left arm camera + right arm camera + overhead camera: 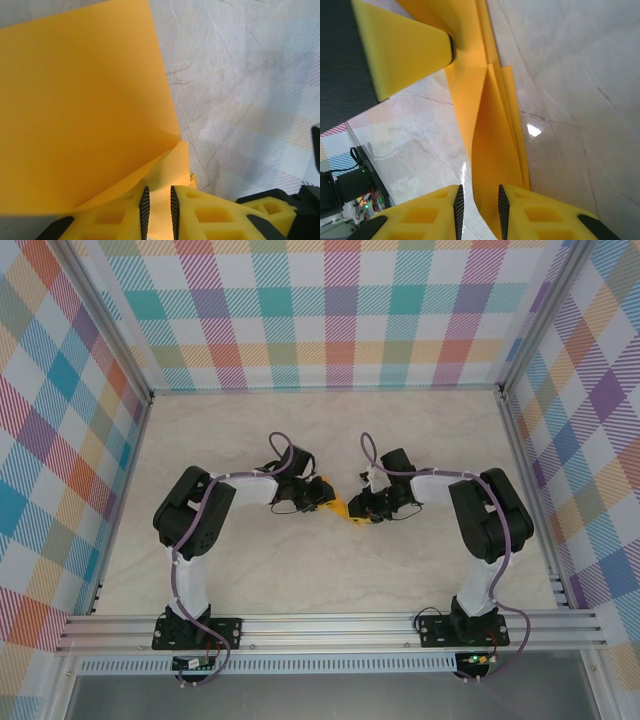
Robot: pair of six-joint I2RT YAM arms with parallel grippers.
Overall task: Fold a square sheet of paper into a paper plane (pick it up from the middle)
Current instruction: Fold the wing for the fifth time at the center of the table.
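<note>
The orange-yellow sheet of paper point(341, 508) hangs between my two grippers above the middle of the table, folded into long layers like a slim paper plane. In the left wrist view the paper point(85, 100) spreads wide to the left and narrows into my left gripper point(158, 195), which is shut on a folded edge. In the right wrist view the paper point(490, 130) runs as a narrow layered strip between the jaws of my right gripper point(479, 192). Those jaws stand open, and the strip touches only the right pad. The left gripper's yellow finger point(400, 50) pinches the strip's far end.
The pale marble tabletop point(300, 580) spreads around both arms. Plaid walls point(340, 310) and aluminium posts close off the back and sides. A metal rail point(330, 632) carrying the arm bases runs along the near edge. Part of the right arm point(307, 200) shows at the left wrist view's lower right.
</note>
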